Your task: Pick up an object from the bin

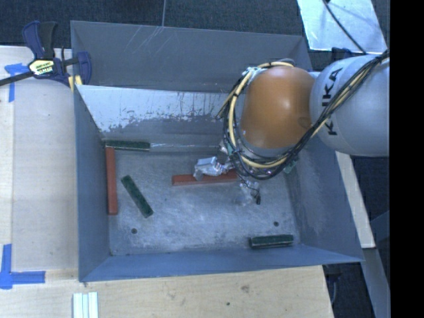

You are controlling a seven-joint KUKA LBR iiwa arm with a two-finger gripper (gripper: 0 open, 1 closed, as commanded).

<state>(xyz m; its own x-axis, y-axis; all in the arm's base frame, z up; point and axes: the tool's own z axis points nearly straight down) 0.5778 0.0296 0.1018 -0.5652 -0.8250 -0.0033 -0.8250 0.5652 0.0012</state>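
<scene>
My gripper [250, 192] hangs below the arm's wrist, low over the bin floor right of centre. Just to its left lies a reddish-brown flat stick [193, 179], its right end reaching under the gripper. The gripper's crumpled silvery left finger is over that stick's right part. Part of that stick shows between the gripper's tips.
A dark green stick [271, 241] lies against the front wall at the right. A short green stick [136, 196] lies slanted at the left, beside a brown stick [111, 181] along the left wall. Another green stick [126, 146] lies at the back left.
</scene>
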